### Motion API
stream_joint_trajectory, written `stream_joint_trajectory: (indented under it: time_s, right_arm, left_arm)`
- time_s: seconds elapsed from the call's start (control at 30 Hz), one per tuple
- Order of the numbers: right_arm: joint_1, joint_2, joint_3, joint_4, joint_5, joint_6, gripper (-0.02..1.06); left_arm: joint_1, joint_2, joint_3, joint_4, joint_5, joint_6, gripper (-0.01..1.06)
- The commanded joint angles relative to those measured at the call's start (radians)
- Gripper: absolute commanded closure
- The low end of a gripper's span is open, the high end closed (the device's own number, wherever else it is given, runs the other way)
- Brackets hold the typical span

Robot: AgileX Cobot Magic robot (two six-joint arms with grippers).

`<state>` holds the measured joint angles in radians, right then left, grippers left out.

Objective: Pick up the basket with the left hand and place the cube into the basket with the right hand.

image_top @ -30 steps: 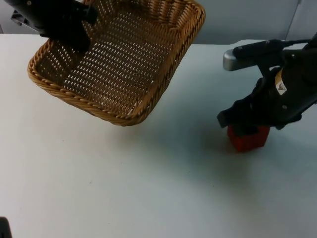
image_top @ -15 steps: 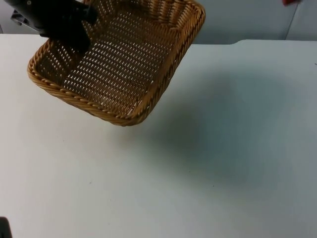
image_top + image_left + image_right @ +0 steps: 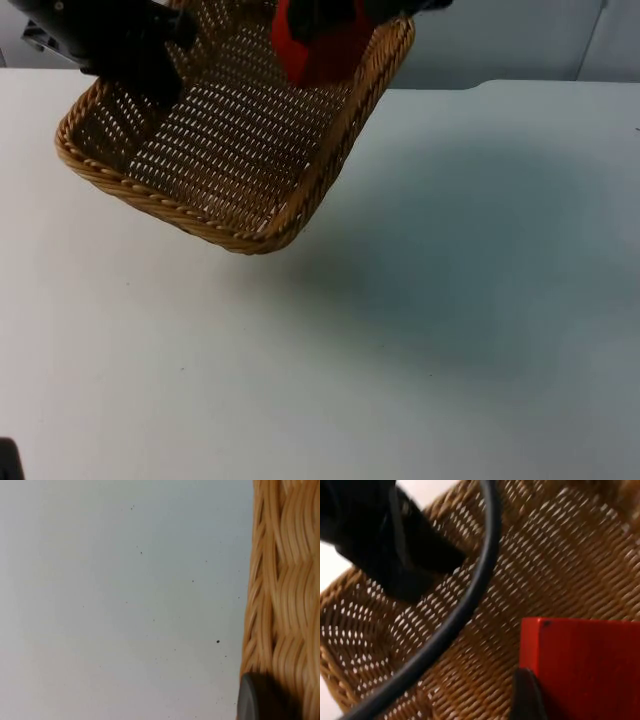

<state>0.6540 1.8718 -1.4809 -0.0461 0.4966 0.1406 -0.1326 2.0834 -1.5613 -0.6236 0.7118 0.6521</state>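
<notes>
Basket aloft at the left, red cube held over its far end.

The left gripper [image 3: 150, 70] clamps the far-left rim of the shallow rectangular woven wicker basket [image 3: 200, 215], which hangs tilted above the white table top [image 3: 400, 350] with its shadow on the surface below; in the left wrist view one black fingertip [image 3: 255, 700] presses against the basket's wall [image 3: 282, 590], the other finger hidden behind the weave. Further right, the red cube [image 3: 320, 45] sits above the basket's far interior (its upper part is cut off by the picture's edge). The right gripper [image 3: 345, 8] is mostly out of the top view, dark above the cube; the right wrist view shows its fingertip [image 3: 527, 697] against the cube's face [image 3: 585, 665], so it is gripping the cube over the basket's mesh floor [image 3: 470, 645]. Whether the cube touches the weave cannot be told.
</notes>
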Motion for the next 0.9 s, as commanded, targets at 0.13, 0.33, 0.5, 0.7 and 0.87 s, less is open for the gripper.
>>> stream_joint_trajectory:
  time_s: [0.13, 0.33, 0.5, 0.7, 0.87]
  right_arm:
    - [0.015, 0.07, 0.0, 0.161, -0.016, -0.157, 1.05]
    - [0.021, 0.104, 0.0, 0.2, -0.008, -0.206, 1.02]
    - [0.021, 0.109, 0.0, 0.202, 0.02, -0.268, 0.81]
    - [0.021, 0.089, -0.023, 0.202, 0.026, -0.319, 0.07]
    - [0.023, 0.054, -0.051, 0.194, 0.026, -0.333, 0.31]
  left_arm:
    - [0.0, -0.017, -0.008, -0.024, -0.012, -0.006, 1.05]
    - [0.0, -0.017, -0.008, -0.024, -0.012, -0.006, 1.05]
    - [0.0, -0.017, -0.008, -0.024, -0.012, -0.006, 1.05]
    - [0.0, -0.017, -0.008, -0.024, -0.012, -0.006, 1.05]
    - [0.0, -0.017, -0.008, -0.024, -0.012, -0.006, 1.05]
